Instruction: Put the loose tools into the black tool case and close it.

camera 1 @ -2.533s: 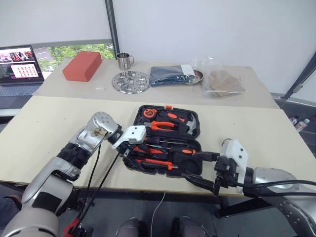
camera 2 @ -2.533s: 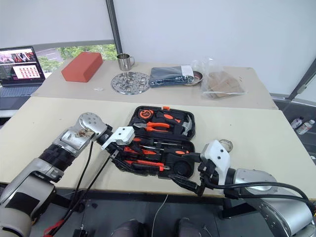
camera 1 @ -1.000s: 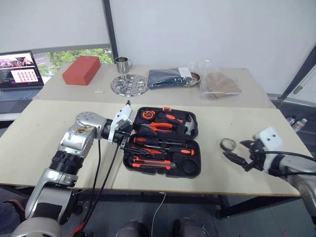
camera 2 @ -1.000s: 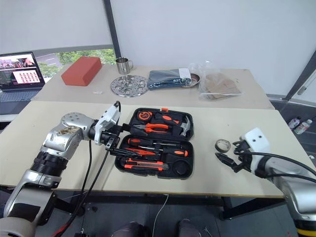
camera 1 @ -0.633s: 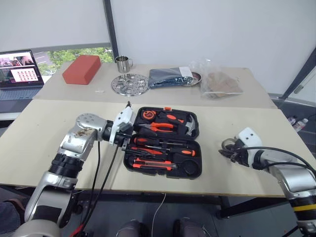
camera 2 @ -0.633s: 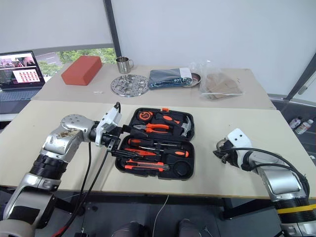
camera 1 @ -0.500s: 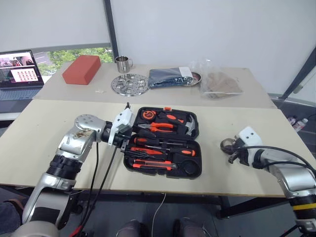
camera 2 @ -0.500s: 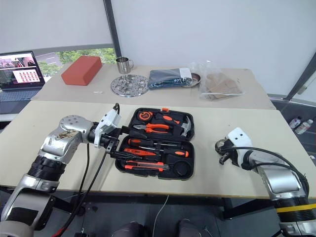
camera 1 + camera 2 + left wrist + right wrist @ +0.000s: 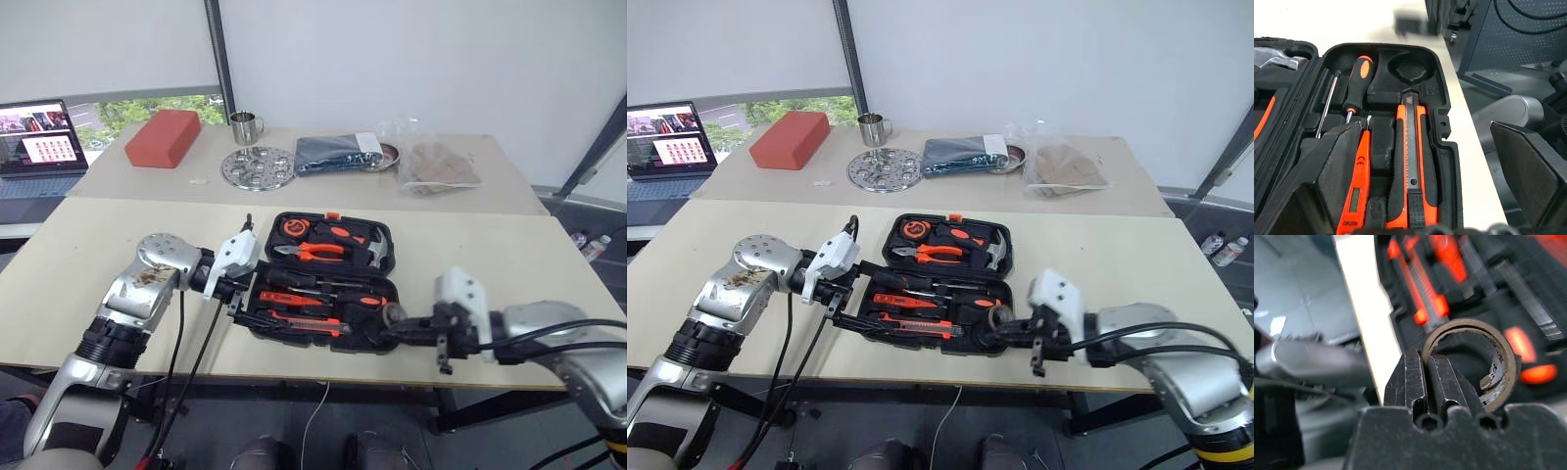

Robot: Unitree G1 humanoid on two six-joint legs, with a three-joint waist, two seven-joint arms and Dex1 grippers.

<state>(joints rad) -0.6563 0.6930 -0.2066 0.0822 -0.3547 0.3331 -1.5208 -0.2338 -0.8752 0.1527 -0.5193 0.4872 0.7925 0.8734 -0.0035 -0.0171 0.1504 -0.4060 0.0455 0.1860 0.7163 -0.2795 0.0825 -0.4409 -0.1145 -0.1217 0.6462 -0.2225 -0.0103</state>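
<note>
Head cam: black tool case [image 9: 326,284] lies open flat near the front edge of the tabletop [image 9: 98,245], mid-width, orange latch at its far rim. Right gripper [image 9: 394,331] sits over the case's front-right corner, fingers pinched on the rim of the tape roll [image 9: 394,315], roll held just above the round slot there. Left gripper [image 9: 844,299] at the case's left edge, fingers wide apart, nothing between them. Back table: red block [image 9: 162,136], metal cup [image 9: 245,124], perforated disc [image 9: 259,163], dark cloth [image 9: 339,152]. Left wrist cam: utility knife [image 9: 1411,166] and pen-like tester [image 9: 1355,188] seated in slots, two screwdrivers [image 9: 1355,85] beside them, round slot still bare. Right wrist cam: both fingers [image 9: 1409,382] clamped tight on the roll's wall, case interior blurred behind.
</note>
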